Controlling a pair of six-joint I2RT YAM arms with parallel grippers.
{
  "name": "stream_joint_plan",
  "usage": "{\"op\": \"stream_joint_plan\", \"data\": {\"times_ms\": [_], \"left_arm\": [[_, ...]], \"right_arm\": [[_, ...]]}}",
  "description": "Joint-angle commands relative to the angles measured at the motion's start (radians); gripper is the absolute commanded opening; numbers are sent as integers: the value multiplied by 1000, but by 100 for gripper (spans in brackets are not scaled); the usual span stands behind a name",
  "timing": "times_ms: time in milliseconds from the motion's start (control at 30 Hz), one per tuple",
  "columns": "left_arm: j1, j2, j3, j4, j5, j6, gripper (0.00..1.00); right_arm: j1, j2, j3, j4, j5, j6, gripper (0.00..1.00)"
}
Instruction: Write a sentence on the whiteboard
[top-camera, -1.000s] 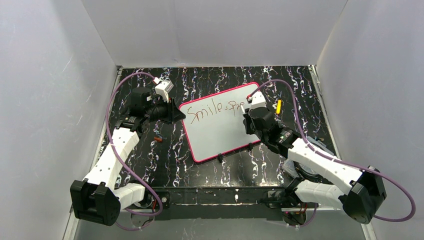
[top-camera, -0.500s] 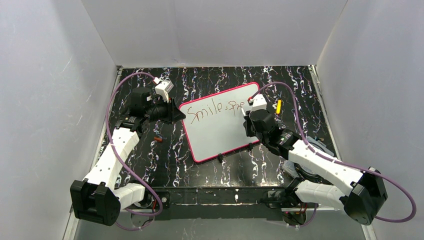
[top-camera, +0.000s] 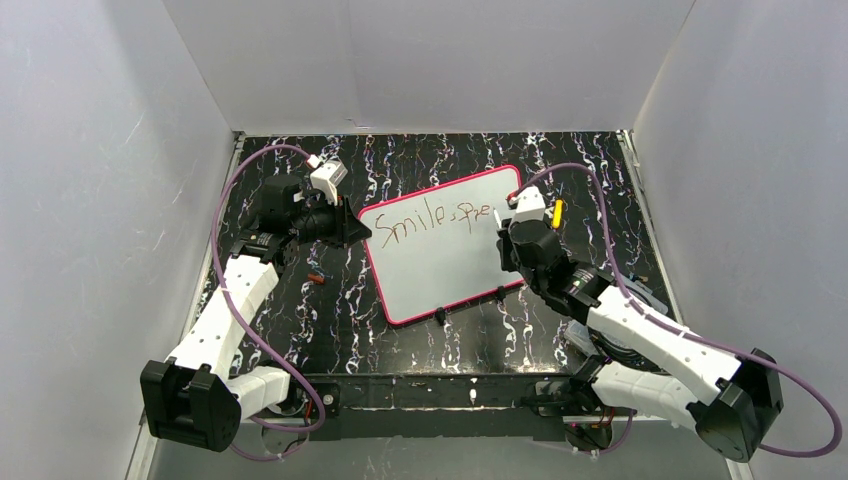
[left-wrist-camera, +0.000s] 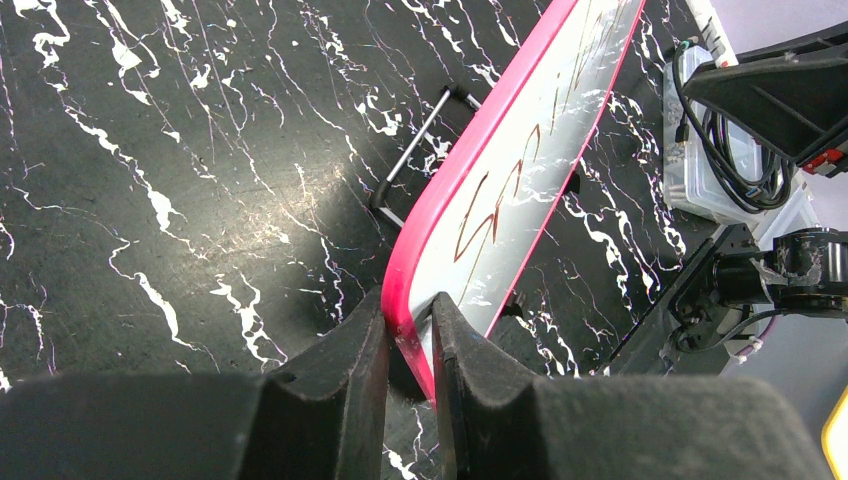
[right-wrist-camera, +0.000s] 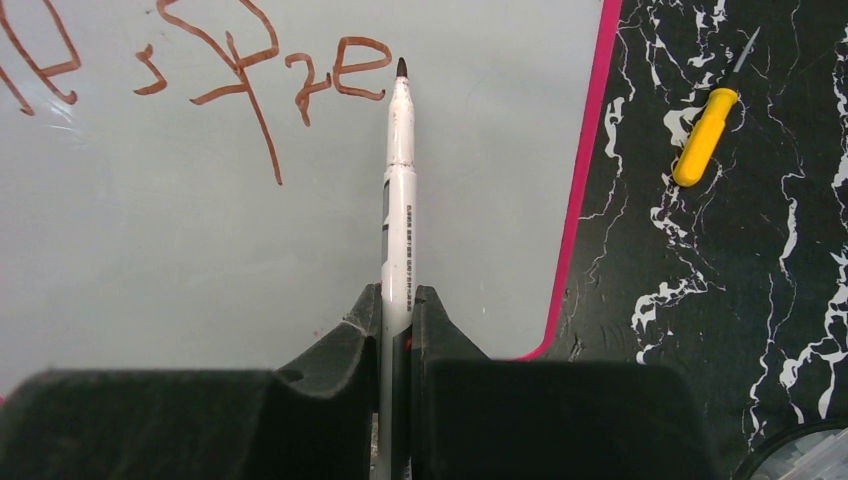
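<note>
While you look down from the top camera, you see the glossy white rectangular whiteboard (top-camera: 440, 265) with its thin pink-red rounded frame propped up near the middle of the black, white-veined marble-pattern table (top-camera: 340, 300), turned so its long edges run at a slant. Two small black clip feet (top-camera: 439, 316) show along its near edge.

Your left gripper (left-wrist-camera: 410, 310) has its black fingers (left-wrist-camera: 345, 350) closed tight on the board's pink frame at the left edge, one finger on each face. In the left wrist view the board runs away from the jaws edge-on.

Your right gripper (right-wrist-camera: 398, 300) is closed on a slim white marker (right-wrist-camera: 400, 190) with a dark tip, pinched between both fingers and pointing away from the wrist over the board's right part. The tip sits just right of the last letter written. You cannot tell from these views whether it touches the surface.

The thin red-brown handwritten lettering (top-camera: 440, 217) runs along the far part of the board in one line and reads "Smile, Spre".

A small yellow-handled tool (right-wrist-camera: 703, 135) with a thin dark point lies on the table just beyond the board's right edge, apart from the frame. A small reddish-brown object (top-camera: 316, 278) lies on the table left of the board, near the left arm.
</note>
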Motion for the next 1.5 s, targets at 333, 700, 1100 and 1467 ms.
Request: {"op": "stream_joint_plan", "data": {"times_ms": [333, 700, 1100, 1467], "left_arm": [[-4, -5, 10, -2, -18, 36, 0], [-4, -1, 12, -2, -18, 38, 0], [-4, -2, 12, 0, -16, 35, 0], [-4, 4, 13, 1, -12, 32, 0]], "right_arm": [[-43, 65, 52, 49, 26, -70, 1], [-52, 89, 68, 58, -32, -111, 1], [-49, 40, -29, 26, -100, -15, 1], [-48, 56, 15, 43, 10, -33, 1]]}}
